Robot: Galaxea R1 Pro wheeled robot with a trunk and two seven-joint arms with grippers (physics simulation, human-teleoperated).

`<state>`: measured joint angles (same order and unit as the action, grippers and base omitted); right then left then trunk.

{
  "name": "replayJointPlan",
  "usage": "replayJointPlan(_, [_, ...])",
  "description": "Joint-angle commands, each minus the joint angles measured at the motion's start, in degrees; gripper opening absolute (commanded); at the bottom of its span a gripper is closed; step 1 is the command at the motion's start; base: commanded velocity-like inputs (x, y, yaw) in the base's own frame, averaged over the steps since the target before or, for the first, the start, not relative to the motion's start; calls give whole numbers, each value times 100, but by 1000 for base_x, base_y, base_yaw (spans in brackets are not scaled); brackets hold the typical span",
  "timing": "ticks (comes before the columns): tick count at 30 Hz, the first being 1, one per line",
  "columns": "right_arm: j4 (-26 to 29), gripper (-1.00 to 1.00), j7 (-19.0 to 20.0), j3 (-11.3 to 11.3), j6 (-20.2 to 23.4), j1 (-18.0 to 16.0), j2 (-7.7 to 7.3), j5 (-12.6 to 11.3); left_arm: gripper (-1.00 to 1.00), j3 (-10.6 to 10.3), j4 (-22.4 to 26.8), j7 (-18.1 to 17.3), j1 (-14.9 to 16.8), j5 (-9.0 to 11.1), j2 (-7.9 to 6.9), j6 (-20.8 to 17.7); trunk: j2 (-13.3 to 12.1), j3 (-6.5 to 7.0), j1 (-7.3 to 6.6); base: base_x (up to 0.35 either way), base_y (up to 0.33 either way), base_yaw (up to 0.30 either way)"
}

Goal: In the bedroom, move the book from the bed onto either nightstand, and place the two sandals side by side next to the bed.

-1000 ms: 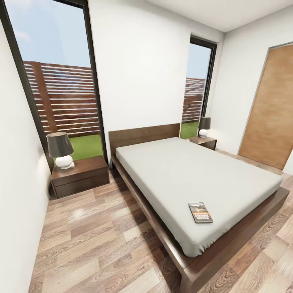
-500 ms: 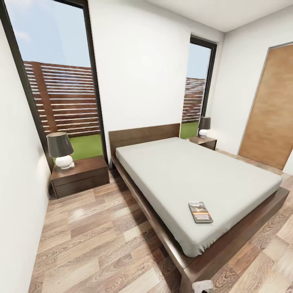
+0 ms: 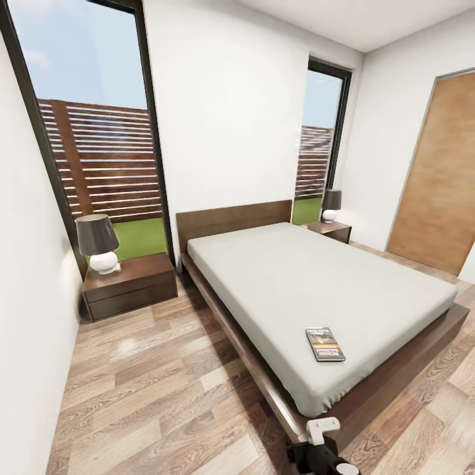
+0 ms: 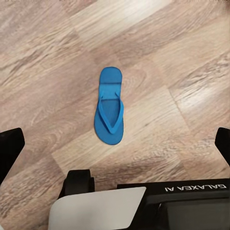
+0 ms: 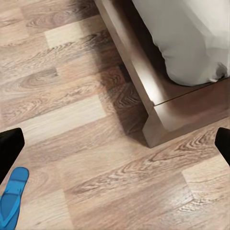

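Book point(image 3: 324, 344) lies flat on the bed point(image 3: 316, 284) near its foot corner, long axis running roughly toward the headboard; you have not touched it. Your right arm point(image 3: 323, 448) shows just below that corner, so it looks the nearer one for the reach. Right gripper point(image 5: 115, 143): fingertips at the frame edges, spread wide, holding nothing, above the floor point(image 5: 72, 120) by the bed corner. Left gripper point(image 4: 115, 143) is likewise spread, empty, over one sandal point(image 4: 109, 113) lying flat on the planks.
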<state>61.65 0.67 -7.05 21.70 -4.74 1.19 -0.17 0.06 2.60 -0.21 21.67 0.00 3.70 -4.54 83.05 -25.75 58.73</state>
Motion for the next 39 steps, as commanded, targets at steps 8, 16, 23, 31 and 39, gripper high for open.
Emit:
replayJointPlan(8, [4, 100, 11, -7, -101, -1, -14, -4, 100, 2, 13, 2, 3, 0, 0, 22, 124, -60, 66, 0, 0, 0])
replayJointPlan(16, [41, 100, 32, -8, -200, 11, -30, -1, 100, 3, 13, 3, 1, 0, -1, 42, 444, -204, 241, 0, 0, 0])
replayJointPlan(23, [1016, 100, 379, -2, -229, 95, -37, 6, 100, 3, 13, 3, 1, 0, -4, 48, 725, -329, 395, 0, 0, 0])
replayJointPlan(31, [2638, 100, 544, -109, 1070, 483, -5, 14, 100, 3, 13, 0, -1, 0, -8, 113, 1046, -473, 571, 0, 0, 0])
replayJointPlan(39, [2859, 100, 575, -458, 1558, 17, 19, 9, 100, 3, 13, 3, 0, 0, -7, 173, 1367, -617, 746, 0, 0, 0])
